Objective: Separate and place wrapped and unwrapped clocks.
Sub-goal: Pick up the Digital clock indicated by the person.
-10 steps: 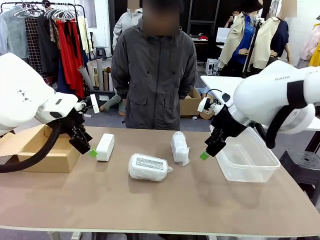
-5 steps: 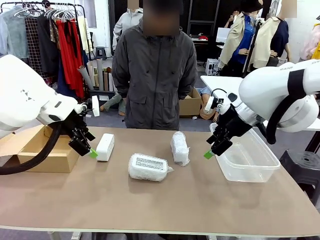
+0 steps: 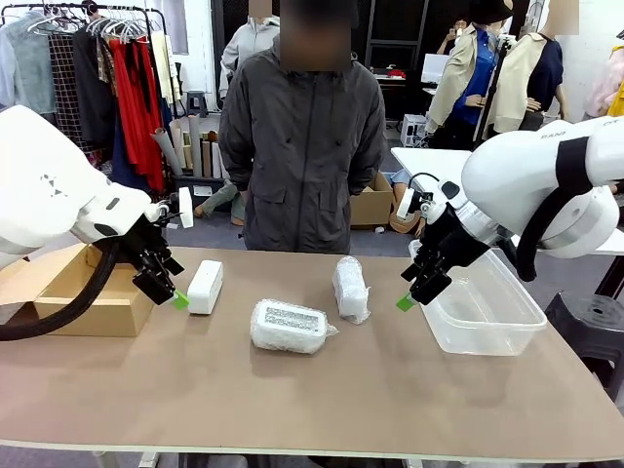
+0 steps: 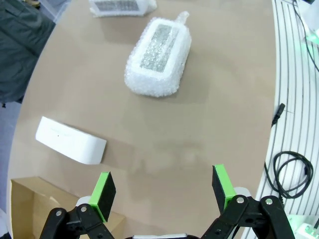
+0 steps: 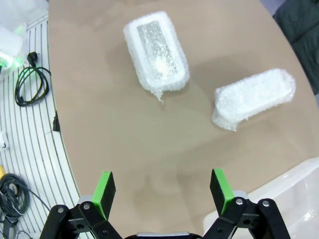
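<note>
- The left gripper [image 3: 180, 299] hangs empty with its fingers spread wide, just beside the bare clock [image 3: 205, 286], which sits on the table near the cardboard box [image 3: 86, 297].
- Centre the pads across the clock's narrow sides and come down square before closing (smooth faces probably slip).
- The right gripper [image 3: 406, 303], likewise spread and empty, hovers by the clear tub [image 3: 487, 317].
- One wrapped clock [image 3: 289, 326] lies mid-table, with the other wrapped clock [image 3: 350, 288] just behind it. Squeeze these gently, since the wrap likely gives.
</note>
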`<act>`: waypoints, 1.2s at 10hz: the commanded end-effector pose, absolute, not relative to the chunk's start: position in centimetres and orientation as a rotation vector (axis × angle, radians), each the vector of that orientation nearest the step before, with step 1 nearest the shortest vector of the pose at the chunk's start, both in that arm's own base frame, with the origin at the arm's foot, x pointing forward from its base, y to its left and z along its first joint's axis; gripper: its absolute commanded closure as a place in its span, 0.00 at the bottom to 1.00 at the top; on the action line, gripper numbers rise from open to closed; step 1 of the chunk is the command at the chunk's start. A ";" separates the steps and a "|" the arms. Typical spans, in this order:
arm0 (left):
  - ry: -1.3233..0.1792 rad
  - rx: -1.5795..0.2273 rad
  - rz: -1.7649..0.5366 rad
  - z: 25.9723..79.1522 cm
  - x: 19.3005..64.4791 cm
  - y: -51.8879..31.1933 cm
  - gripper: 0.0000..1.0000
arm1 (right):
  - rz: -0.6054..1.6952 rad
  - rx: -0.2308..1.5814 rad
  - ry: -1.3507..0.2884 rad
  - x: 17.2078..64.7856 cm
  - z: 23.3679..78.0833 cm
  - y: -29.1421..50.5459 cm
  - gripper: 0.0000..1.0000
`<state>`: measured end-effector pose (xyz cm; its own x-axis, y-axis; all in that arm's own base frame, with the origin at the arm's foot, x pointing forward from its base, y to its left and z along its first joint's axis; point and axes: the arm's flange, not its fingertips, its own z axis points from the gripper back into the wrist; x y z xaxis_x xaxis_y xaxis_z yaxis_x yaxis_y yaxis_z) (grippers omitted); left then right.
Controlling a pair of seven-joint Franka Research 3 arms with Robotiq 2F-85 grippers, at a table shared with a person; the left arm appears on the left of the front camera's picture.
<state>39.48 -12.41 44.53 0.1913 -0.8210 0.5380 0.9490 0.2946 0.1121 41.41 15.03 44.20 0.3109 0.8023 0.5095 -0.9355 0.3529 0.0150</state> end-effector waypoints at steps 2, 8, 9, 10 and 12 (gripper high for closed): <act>-0.548 -0.339 -1.330 46.1 40.5 -10.5 0.00 | 1.225 0.454 -0.474 43.8 46.2 14.8 0.00; -0.655 -0.550 -1.548 49.7 42.3 -6.1 0.00 | 1.371 0.634 -0.516 47.8 51.3 12.9 0.00; -0.672 -0.589 -1.612 50.1 42.8 -5.4 0.00 | 1.395 0.622 -0.535 48.6 51.8 12.2 0.00; -0.685 -0.561 -1.582 50.1 43.5 -4.7 0.00 | 1.405 0.608 -0.539 49.4 52.1 11.4 0.00; -0.708 -0.585 -1.534 49.7 44.6 -3.4 0.00 | 1.444 0.632 -0.569 50.6 52.4 9.8 0.00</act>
